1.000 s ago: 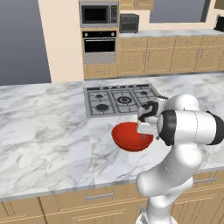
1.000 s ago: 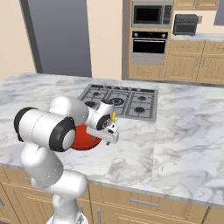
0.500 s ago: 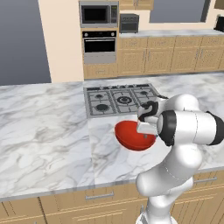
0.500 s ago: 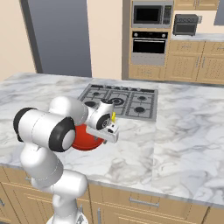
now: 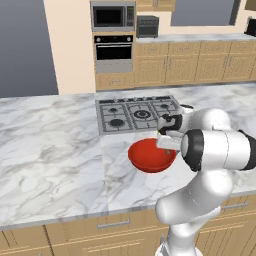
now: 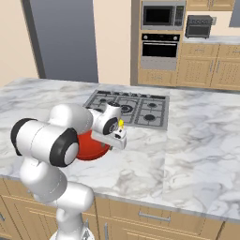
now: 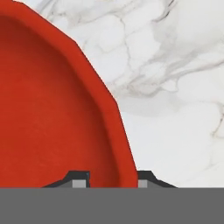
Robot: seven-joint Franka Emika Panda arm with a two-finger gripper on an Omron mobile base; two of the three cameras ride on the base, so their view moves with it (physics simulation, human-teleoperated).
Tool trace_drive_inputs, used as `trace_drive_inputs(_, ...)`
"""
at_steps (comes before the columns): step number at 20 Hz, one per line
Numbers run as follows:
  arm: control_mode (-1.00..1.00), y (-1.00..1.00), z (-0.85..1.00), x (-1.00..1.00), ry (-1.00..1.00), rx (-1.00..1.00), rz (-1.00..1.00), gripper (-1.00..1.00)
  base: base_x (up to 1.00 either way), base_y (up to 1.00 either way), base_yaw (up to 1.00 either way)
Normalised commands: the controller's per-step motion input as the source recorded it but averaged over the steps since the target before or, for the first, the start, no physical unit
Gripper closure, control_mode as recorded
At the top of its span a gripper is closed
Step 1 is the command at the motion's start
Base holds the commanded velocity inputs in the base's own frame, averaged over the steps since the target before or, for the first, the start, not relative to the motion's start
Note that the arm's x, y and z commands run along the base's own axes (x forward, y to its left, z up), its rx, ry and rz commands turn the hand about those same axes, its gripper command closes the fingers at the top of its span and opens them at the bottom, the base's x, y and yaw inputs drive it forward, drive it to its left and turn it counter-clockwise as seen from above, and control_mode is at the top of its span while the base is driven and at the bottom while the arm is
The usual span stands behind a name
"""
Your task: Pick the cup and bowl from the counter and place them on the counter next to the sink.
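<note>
Bowl (image 5: 151,155) first, from the left base view: wide, shallow and glossy red, it sits over the white marble counter (image 5: 50,150) just in front of the grey gas stovetop (image 5: 137,113), its right edge tucked under the arm's wrist. The gripper (image 5: 165,145) comes down at that right rim, a grey fingertip showing below the hand here. Beyond the counter stand a built-in oven (image 5: 114,51) with a microwave (image 5: 113,16) above it, set among light wooden cabinets.

From the right base view, the bowl (image 6: 89,146) shows as a red crescent behind the forearm, over the marble near the stovetop's (image 6: 131,107) front corner. The gripper (image 6: 111,138) is at its right rim. A small yellow thing (possibly the cup, but too little of it shows to be sure) peeks out just above the hand (image 6: 121,123).

In the hand view, the bowl (image 7: 48,113) takes up the left side, its rim running diagonally down to the bottom edge. The two dark fingertips (image 7: 77,178) stand one on each side of that rim — one inside the bowl, one outside over the counter (image 7: 175,87) — open around the rim. Whether the bowl is lifted clear of the marble or resting on it, I cannot tell.
</note>
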Motion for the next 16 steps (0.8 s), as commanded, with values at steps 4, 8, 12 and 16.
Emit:
trace_drive_inputs(4,-1.0,0.0,0.22,0.0,0.01,0.02,0.0,1.0,0.0,0.0,0.0)
trace_drive_inputs(8,-1.0,0.0,0.16,-0.1,0.02,0.09,0.01,1.0,0.0,0.0,0.0)
trace_drive_inputs(12,-1.0,0.0,0.09,-0.16,0.06,0.15,0.0,1.0,0.0,0.0,0.0)
trace_drive_inputs(16,-1.0,0.0,0.13,-0.13,0.01,0.17,0.0,1.0,0.0,0.0,0.0)
